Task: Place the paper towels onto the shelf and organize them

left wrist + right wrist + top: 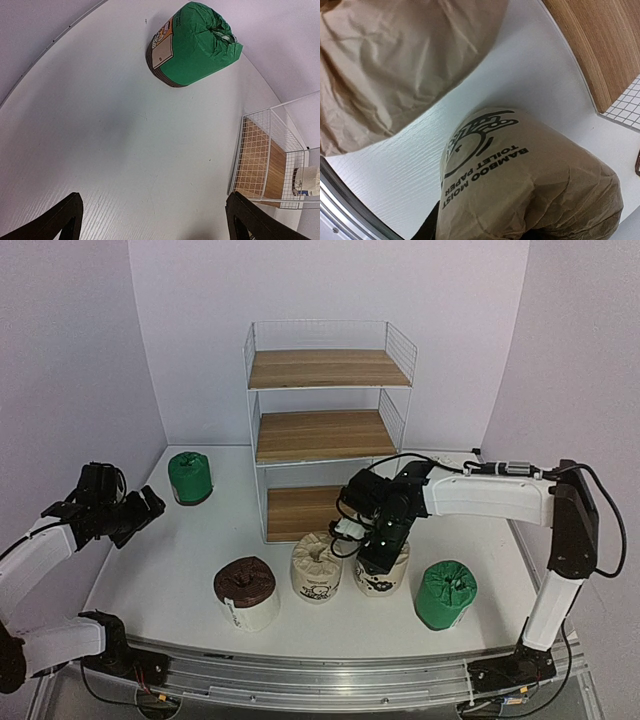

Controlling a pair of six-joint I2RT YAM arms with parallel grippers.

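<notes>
The shelf (320, 368), upper centre of the overhead view, is shown bare where visible. Five paper towels (247, 590) are left on the table (150, 570). A beige roll (388, 578) is covered by the right gripper (383, 548), which is closing. The left gripper (154, 215) is spread wide, empty.

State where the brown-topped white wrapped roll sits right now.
In the top external view, the brown-topped white wrapped roll stands front-left of the white wire shelf, just left of a beige printed roll.
</notes>
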